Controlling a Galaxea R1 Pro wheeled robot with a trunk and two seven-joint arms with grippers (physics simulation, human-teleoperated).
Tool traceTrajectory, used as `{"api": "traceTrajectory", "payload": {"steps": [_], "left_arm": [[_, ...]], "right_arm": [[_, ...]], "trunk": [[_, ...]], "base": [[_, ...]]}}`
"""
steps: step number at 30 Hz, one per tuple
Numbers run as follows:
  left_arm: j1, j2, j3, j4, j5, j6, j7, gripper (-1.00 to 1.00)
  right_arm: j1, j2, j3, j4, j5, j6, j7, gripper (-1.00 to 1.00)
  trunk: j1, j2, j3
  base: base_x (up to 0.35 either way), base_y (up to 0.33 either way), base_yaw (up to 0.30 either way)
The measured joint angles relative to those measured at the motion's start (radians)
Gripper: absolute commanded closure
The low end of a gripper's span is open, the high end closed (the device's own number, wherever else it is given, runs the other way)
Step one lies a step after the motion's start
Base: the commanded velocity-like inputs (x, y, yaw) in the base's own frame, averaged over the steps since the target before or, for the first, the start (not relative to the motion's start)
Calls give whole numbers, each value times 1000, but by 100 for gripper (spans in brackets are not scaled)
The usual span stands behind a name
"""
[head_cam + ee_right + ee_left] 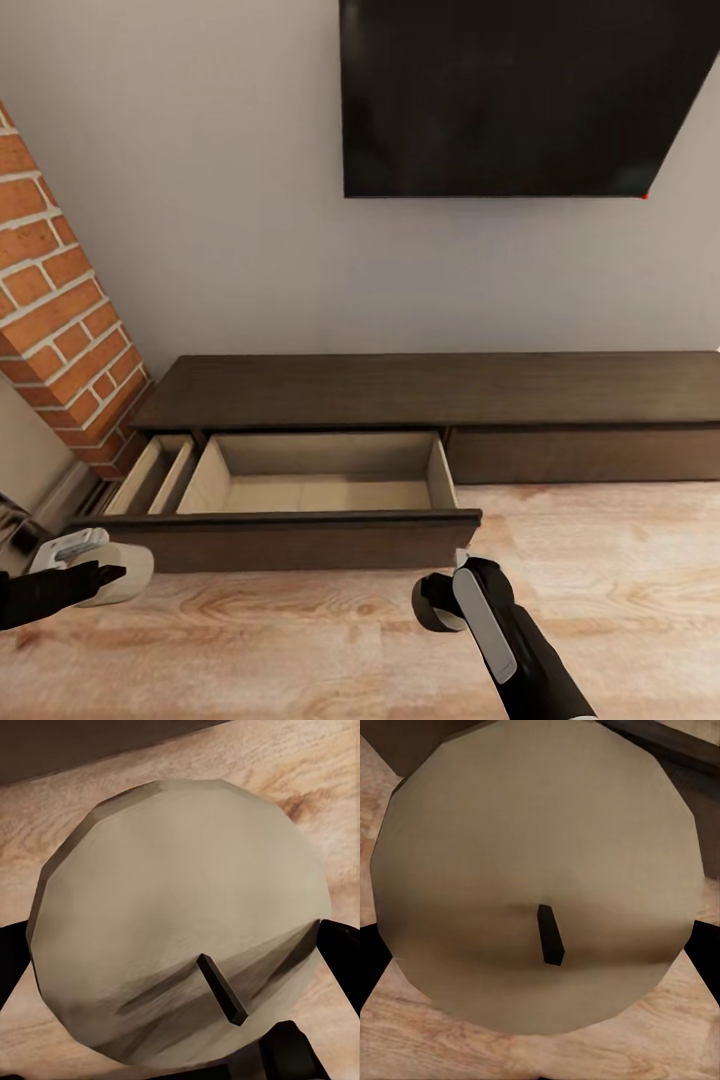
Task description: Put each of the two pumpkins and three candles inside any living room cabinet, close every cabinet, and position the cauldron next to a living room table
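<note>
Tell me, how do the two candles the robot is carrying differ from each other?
The left gripper's candle shows plainly as a cream cylinder in the head view; the right gripper's candle is mostly hidden there behind the dark wrist. The right one hangs before the open drawer; the left one hangs off its left end. Both show a dark wick and are clamped between fingers.

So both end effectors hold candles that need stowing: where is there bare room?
The open drawer has a bare beige floor between its walls; the narrow compartment beside the brick column is tighter. The cabinet top is bare too.

Head high; wrists tight on candles (532,870).
</note>
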Motion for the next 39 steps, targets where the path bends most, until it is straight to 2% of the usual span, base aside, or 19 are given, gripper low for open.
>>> {"api": "traceTrajectory", "payload": {"steps": [9, 11, 15, 16, 20, 22, 25, 29, 31, 35, 39], "left_arm": [[0, 0, 2, -1, 4, 3, 0, 100], [0, 0, 3, -1, 8, 5, 0, 100], [0, 0, 1, -2, 10, 7, 0, 100], [0, 0, 0, -2, 10, 8, 0, 100], [0, 0, -4, -4, 12, 9, 0, 100], [0, 0, -5, -8, 12, 10, 0, 100], [0, 0, -6, -14, 13, 10, 0, 100], [0, 0, -5, -19, 13, 11, 0, 100], [0, 0, -5, -20, 13, 11, 0, 100], [0, -1, -4, -21, 14, 11, 0, 100], [0, 0, 0, -24, 14, 11, 0, 100]], "right_arm": [[0, 4, 1, -4, -5, -2, -3, 100], [0, 20, 2, -7, -7, -4, -5, 100], [0, 69, 7, -18, -1, -5, -7, 100], [0, 80, 20, -28, 5, -1, -9, 100], [1, 80, 130, -110, -10, 9, -51, 100], [0, 80, 169, -139, -13, 35, -85, 100], [0, 80, 191, -163, -34, 53, -110, 100], [-17, 80, 202, -198, -112, 60, -121, 100], [-35, 80, 203, -204, -130, 61, -123, 100], [-67, 80, 211, -208, -147, 62, -123, 100], [-77, 80, 259, -184, -152, 39, -123, 100]], "trunk": [[-4, 7, 3], [-11, 21, 9], [-27, 49, 22], [-30, 56, 25], [-46, 84, 38], [-53, 98, 44], [-65, 119, 53], [-80, 147, 66], [-88, 161, 72], [-103, 189, 85], [-119, 217, 97]], "base": [[81, 81, 0], [6, 6, 0], [2, 2, 0], [0, 0, 0], [0, 0, 0], [0, 0, 0], [0, 0, 0], [0, 0, 0], [0, 0, 0], [0, 0, 0], [0, 0, 0]]}}
